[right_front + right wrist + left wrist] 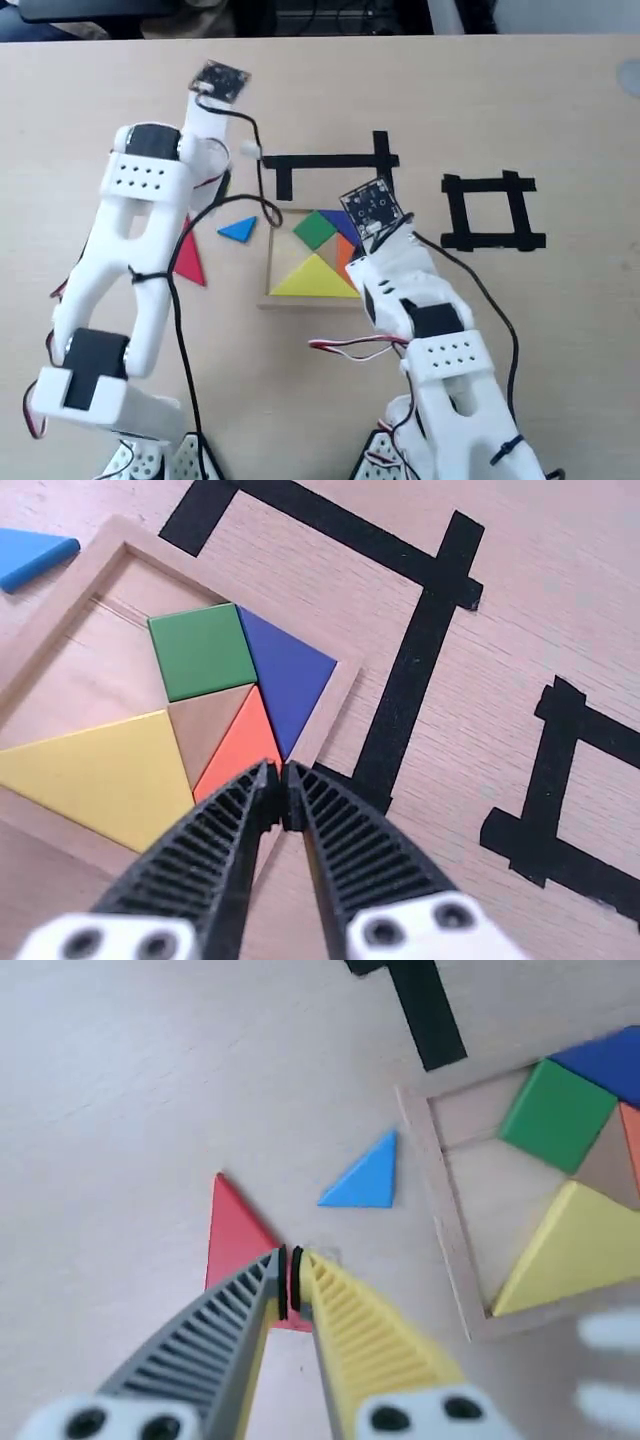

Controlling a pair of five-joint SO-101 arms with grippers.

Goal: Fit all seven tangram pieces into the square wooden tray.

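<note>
The square wooden tray (pixel 268 262) lies mid-table. Inside it sit a green square (pixel 316 228), a dark blue piece (pixel 290 670), an orange triangle (pixel 240 750), a tan triangle (pixel 205 730) and a big yellow triangle (pixel 312 276). Two pieces lie on the table left of the tray: a light blue triangle (pixel 238 230) and a red triangle (pixel 190 258). My left gripper (pixel 288 1272) is shut, its tips over the red triangle's (pixel 235 1235) edge. My right gripper (pixel 278 780) is shut too, its tips above the orange triangle near the tray's right rim.
Black tape (pixel 330 160) forms an L-shaped outline behind the tray, and a taped square (pixel 490 210) lies to its right. Cables hang from both arms over the table. Bare tabletop stretches along the back and at the far right.
</note>
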